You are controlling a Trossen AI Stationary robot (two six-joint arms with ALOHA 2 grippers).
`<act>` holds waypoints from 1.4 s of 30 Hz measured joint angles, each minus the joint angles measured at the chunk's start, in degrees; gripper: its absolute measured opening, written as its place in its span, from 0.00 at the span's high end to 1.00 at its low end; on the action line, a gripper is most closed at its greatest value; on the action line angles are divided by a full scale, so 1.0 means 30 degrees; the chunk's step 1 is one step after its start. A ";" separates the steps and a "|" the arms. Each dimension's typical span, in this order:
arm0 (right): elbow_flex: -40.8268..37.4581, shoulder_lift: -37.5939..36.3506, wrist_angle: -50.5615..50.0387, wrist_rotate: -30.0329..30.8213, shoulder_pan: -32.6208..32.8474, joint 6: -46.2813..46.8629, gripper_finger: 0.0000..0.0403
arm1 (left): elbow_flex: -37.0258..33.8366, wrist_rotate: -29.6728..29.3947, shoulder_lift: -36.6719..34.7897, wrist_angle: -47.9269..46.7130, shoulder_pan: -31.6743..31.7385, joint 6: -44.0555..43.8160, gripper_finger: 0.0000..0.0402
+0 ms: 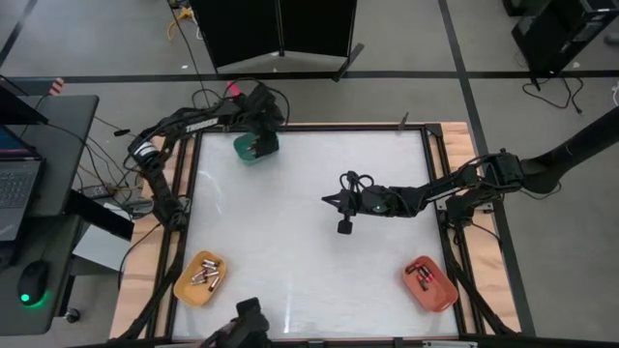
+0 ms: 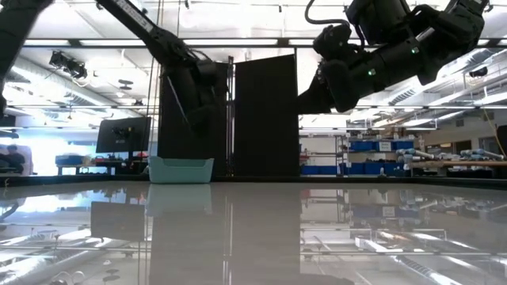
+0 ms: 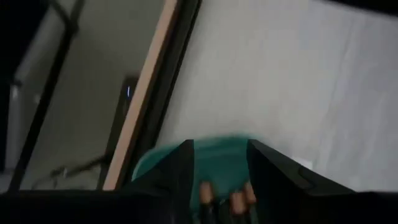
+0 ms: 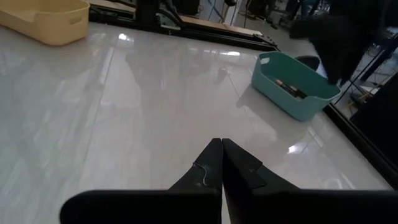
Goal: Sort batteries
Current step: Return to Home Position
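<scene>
— Where are your tools?
— My left gripper (image 3: 221,165) hangs over the green bin (image 1: 253,150) at the far left corner, fingers apart. My right gripper (image 4: 222,149) hovers above mid-table, fingers pressed together, empty.
— The batteries (image 1: 206,277)?
— Some lie in the yellow bin (image 1: 189,290) near left, some in the orange bin (image 1: 440,295) near right, some in the green one.
— Surroundings?
— A glossy white table (image 1: 309,261), a black panel (image 1: 280,29) behind it, and a laptop (image 1: 12,188) at left.

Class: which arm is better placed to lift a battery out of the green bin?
Probably left: left tool hangs open directly over the green bin; right tool is shut at mid-table.
</scene>
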 joint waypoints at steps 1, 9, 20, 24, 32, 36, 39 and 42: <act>0.0000 0.0000 -0.0103 0.0000 -0.0002 0.0001 0.97 | -0.0490 0.0432 -0.0473 0.0725 -0.0098 -0.0070 0.61; -0.0175 0.0007 -0.0606 0.0000 -0.0002 0.0014 0.97 | -0.7219 0.3005 -0.5283 0.9372 -0.1776 -0.0694 0.61; -0.1314 0.0011 0.0612 -0.0040 -0.0010 0.0356 0.97 | -1.5497 0.3805 -0.9420 2.2189 -0.4830 -0.4151 0.61; -0.1547 0.0007 0.0657 -0.0102 -0.0069 0.0213 0.98 | -1.6833 0.4233 -1.0346 2.3005 -0.5727 -0.4222 0.61; -0.2804 -0.0689 0.0594 -0.0518 -0.0413 0.0075 0.98 | -1.9593 0.4352 -1.3190 2.4069 -0.6726 -0.4654 0.79; -0.3784 -0.2267 0.0607 -0.1199 -0.0628 0.0121 0.98 | -2.0669 0.4366 -1.4665 2.4309 -0.6749 -0.5081 0.95; -0.4570 -0.3739 0.0587 -0.1543 -0.0849 0.0168 0.98 | -2.1524 0.4631 -1.5745 2.4309 -0.6749 -0.5453 0.98; -0.5334 -0.5094 0.0552 -0.2244 -0.1136 0.0211 0.99 | -2.2580 0.4622 -1.6729 2.4952 -0.6752 -0.5783 0.98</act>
